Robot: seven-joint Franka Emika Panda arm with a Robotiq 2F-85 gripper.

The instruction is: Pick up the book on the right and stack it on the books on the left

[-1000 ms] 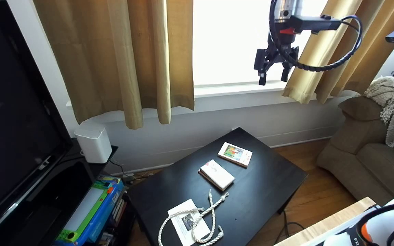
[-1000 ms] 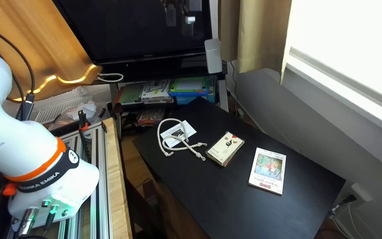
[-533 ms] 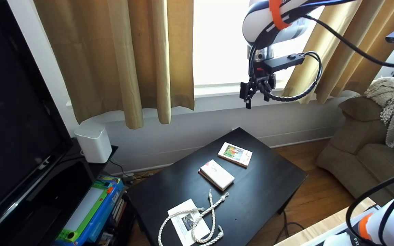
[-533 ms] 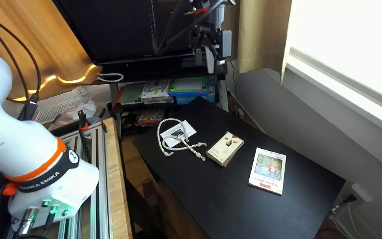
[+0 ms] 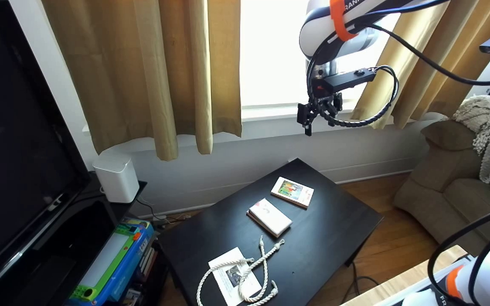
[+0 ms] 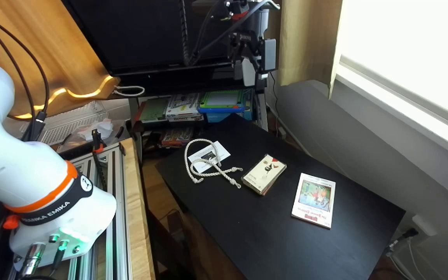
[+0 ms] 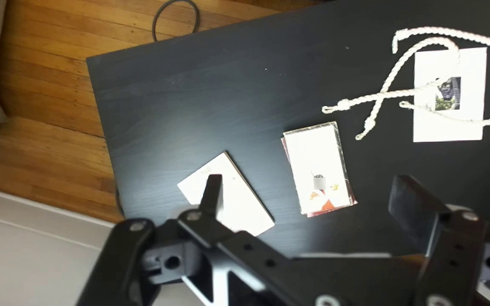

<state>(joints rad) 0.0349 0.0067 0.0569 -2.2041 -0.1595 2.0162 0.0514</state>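
Observation:
The single book, with a white cover and a coloured picture, lies flat on the black table in both exterior views (image 5: 292, 192) (image 6: 314, 198). In the wrist view this book (image 7: 245, 206) is partly covered by a finger. The book stack, pale on top with a reddish book showing beneath, lies beside it in both exterior views (image 5: 269, 217) (image 6: 265, 174) and in the wrist view (image 7: 315, 159). My gripper (image 5: 320, 126) is open and empty, well above the table, pointing down. It also shows in an exterior view (image 6: 250, 74) and the wrist view (image 7: 309, 180).
The black table (image 6: 228, 221) also bears a white rope (image 5: 266, 265) lying over a white printed sheet (image 7: 449, 127). A window sill (image 5: 287, 112) and wall run behind the table. A TV (image 5: 19, 127), a white box-shaped device (image 5: 116, 178) and a sofa (image 5: 462, 199) stand around it.
My gripper has come down from higher up, moving left in an exterior view, mostly in the first half second; it has shifted only slightly since. It stays open. The books have not moved.

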